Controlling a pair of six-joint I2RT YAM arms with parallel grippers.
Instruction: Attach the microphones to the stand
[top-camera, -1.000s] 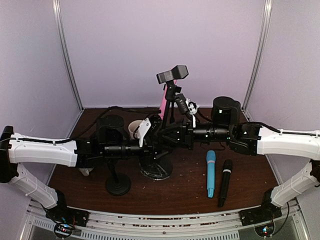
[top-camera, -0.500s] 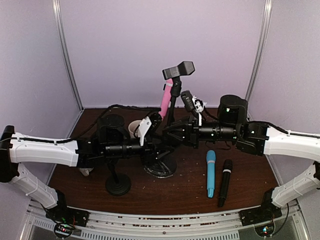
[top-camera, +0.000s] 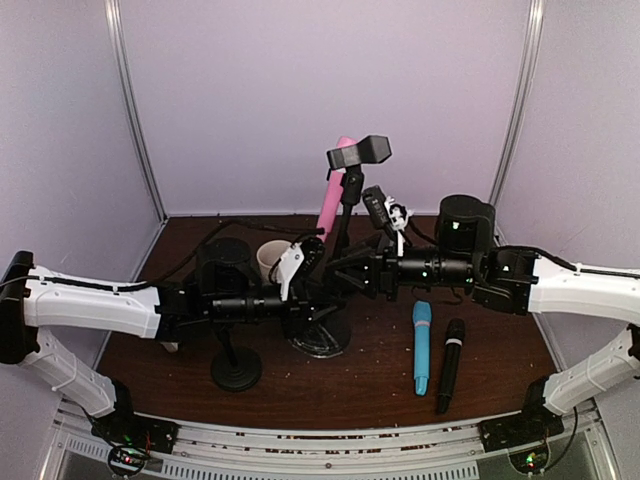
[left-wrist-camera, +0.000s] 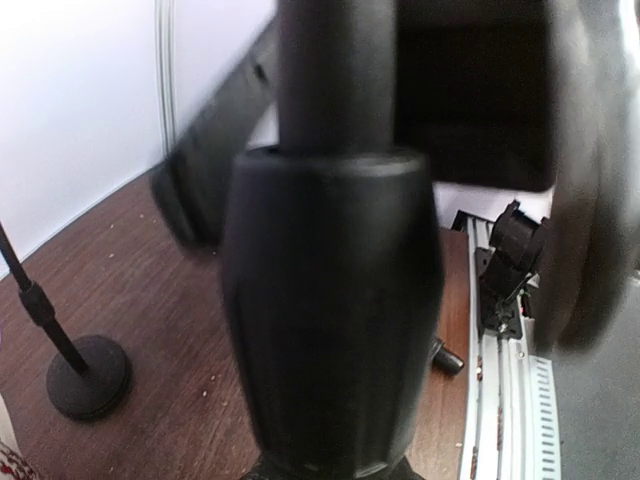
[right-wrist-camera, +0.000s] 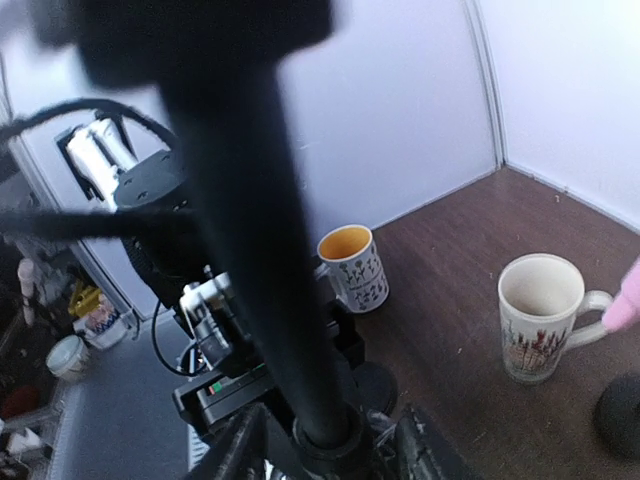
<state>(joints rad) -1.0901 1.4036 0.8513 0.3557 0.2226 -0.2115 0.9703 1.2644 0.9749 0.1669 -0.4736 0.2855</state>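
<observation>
**Nearest you:** the light blue microphone and the black microphone lie side by side on the table, below your right tool's wrist.

**Right tool:** opening at the pole of the stand.

**Left tool:** closed on the same pole, just beside the right tool.

**Farthest:** the pink microphone rises tilted above both tools, its head at the clip.

A white mug stands near a yellow-lined mug.

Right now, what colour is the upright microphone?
The upright microphone is pink; top external view shows it best.
</observation>
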